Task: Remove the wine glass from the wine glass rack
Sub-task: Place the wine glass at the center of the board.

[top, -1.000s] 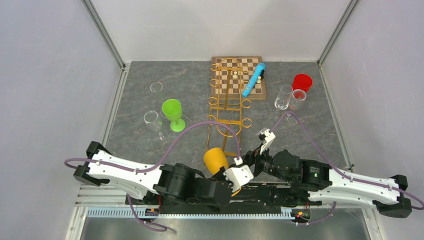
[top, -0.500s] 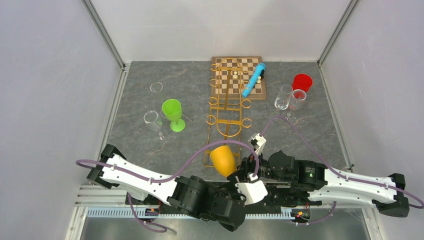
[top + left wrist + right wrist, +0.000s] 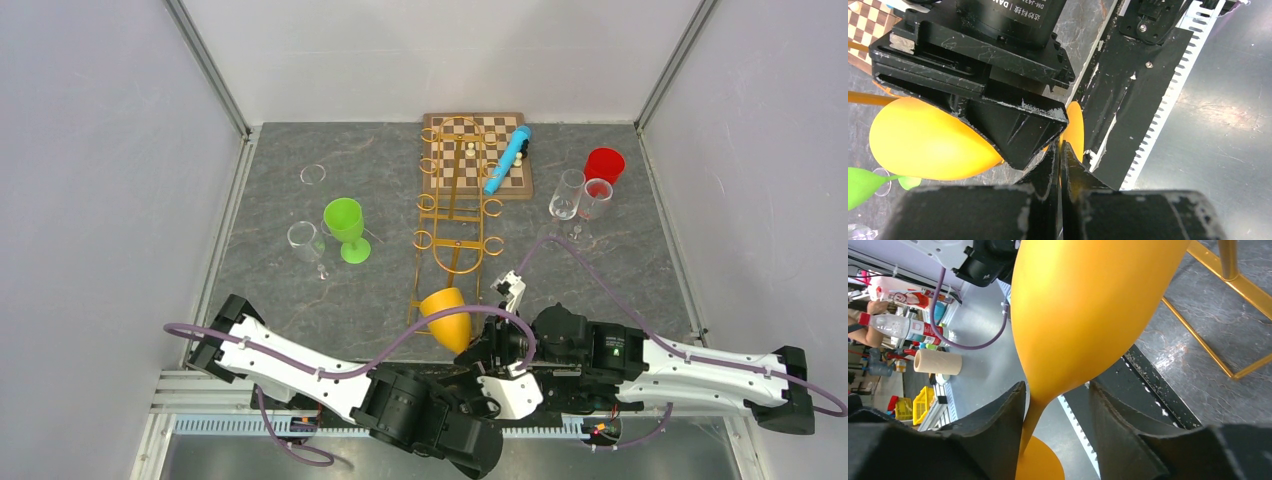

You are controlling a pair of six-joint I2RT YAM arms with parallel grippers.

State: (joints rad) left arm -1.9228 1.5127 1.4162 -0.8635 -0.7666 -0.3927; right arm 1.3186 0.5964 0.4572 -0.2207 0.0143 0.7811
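The orange wine glass (image 3: 447,318) hangs tilted near the front of the table, its bowl over the near end of the gold wine glass rack (image 3: 455,200). My left gripper (image 3: 1059,150) is shut on the thin edge of the glass's foot (image 3: 1074,131). The right gripper (image 3: 1058,400) straddles the stem (image 3: 1032,422) just under the bowl. Its jaws stand apart: the left finger touches the stem and a gap shows on the right side. The foot (image 3: 1040,462) shows below the stem in the right wrist view. The rack's base wire (image 3: 1198,340) lies behind the bowl.
A green wine glass (image 3: 344,222) and two clear glasses (image 3: 305,240) stand at the left. Two more clear glasses (image 3: 567,193) and a red cup (image 3: 604,163) are at the right. A chessboard (image 3: 515,185) with a blue tube (image 3: 508,160) sits behind the rack.
My left arm has swung right along the near edge, carrying the orange glass slightly right. The right gripper's jaws have narrowed around the stem.
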